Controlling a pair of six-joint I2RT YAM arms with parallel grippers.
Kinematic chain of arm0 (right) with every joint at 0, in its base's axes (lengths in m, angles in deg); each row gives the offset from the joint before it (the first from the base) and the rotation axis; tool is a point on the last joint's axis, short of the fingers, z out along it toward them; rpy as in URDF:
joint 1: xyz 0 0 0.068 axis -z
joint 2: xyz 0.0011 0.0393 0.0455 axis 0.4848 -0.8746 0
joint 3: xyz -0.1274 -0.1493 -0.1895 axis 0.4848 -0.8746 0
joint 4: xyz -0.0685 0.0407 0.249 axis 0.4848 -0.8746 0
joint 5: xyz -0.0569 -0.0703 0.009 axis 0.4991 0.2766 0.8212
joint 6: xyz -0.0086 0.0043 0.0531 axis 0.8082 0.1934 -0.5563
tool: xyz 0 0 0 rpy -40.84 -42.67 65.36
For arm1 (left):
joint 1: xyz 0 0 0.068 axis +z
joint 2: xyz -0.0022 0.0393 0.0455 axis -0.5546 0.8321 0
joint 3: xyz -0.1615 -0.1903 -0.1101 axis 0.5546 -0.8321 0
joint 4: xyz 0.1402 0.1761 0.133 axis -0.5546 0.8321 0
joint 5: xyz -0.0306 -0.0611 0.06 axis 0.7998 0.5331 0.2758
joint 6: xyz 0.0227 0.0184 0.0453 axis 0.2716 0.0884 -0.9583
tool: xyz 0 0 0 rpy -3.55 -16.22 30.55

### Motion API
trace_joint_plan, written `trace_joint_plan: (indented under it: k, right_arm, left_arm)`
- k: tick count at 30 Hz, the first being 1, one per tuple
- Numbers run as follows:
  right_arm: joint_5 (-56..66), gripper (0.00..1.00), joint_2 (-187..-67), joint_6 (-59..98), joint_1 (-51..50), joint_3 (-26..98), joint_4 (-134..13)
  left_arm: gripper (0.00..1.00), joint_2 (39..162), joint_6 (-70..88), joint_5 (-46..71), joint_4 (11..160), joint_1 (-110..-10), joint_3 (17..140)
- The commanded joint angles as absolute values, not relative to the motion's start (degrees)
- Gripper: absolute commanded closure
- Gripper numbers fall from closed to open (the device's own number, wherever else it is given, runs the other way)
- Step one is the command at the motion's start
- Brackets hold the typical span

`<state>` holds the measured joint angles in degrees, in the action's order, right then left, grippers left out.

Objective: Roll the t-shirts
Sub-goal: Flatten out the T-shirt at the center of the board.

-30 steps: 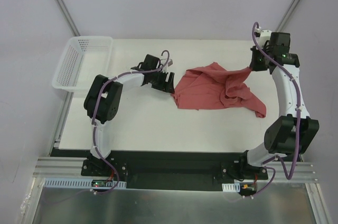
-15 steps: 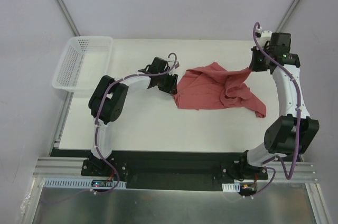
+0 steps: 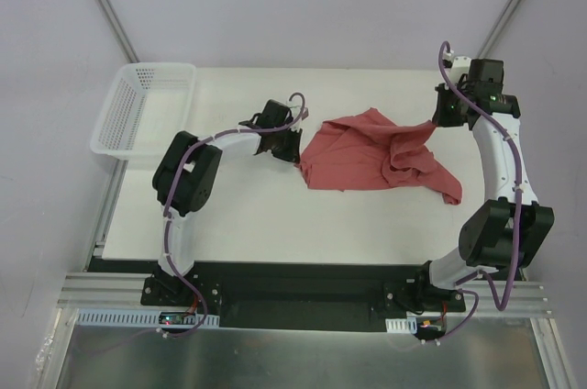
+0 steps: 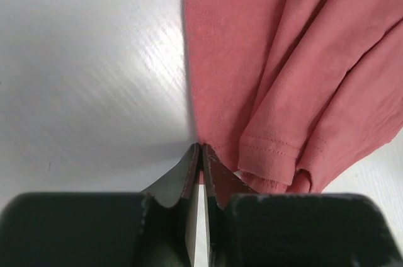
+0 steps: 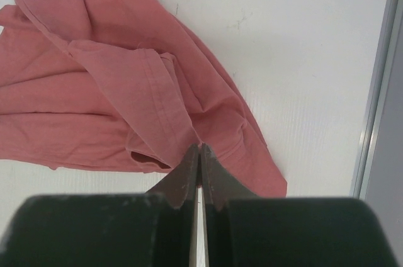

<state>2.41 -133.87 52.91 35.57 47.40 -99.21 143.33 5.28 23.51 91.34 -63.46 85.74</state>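
Note:
One salmon-red t-shirt (image 3: 376, 155) lies crumpled on the white table, right of the middle. My left gripper (image 3: 295, 152) is at its left edge. The left wrist view has the jaws (image 4: 200, 148) shut, with a thin fold of the t-shirt (image 4: 264, 59) pinched between the tips. My right gripper (image 3: 438, 119) is at the shirt's far right corner. Seen from the right wrist, its jaws (image 5: 199, 148) are shut on a gathered fold of the t-shirt (image 5: 113, 84), and the cloth is drawn up towards them.
A white perforated basket (image 3: 138, 114) stands at the table's back left corner, left of my left arm. The table's right edge with a metal rail (image 5: 371, 90) runs close beside my right gripper. Bare white tabletop (image 3: 275, 215) lies in front of the shirt.
My left gripper stayed at the shirt's left edge and went from open to shut on it. The right gripper stayed shut on its corner, and the shirt barely shifted.

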Motion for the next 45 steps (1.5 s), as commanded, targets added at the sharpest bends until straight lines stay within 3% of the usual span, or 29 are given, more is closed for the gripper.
trace_joint_plan:
  k: [1,11,21,28,39,45]
  right_arm:
    - [3.0,0.99,-133.0,52.3,36.1,48.4,-99.1]
    - [4.0,0.99,-134.5,52.9,36.1,53.3,-98.5]
    - [5.0,0.99,-138.6,53.3,38.3,74.6,-100.7]
    - [6.4,0.99,-137.9,51.7,38.5,83.4,-100.6]
    - [8.1,0.99,-123.9,57.7,39.0,81.1,-101.3]
    - [8.6,0.99,-118.2,61.2,39.1,91.2,-107.1]
  left_arm:
    - [0.99,137.6,1.5,23.1,96.5,-60.4,83.8]
    - [1.00,125.2,-11.2,25.2,101.7,-52.2,86.4]
    - [1.00,115.8,-31.7,15.7,108.2,-49.7,100.3]
    - [1.00,107.9,-33.3,11.4,108.4,-48.9,102.1]
    - [1.00,95.9,-33.9,8.0,110.4,-46.3,108.4]
    - [1.00,88.7,-34.3,10.8,111.1,-45.9,110.3]
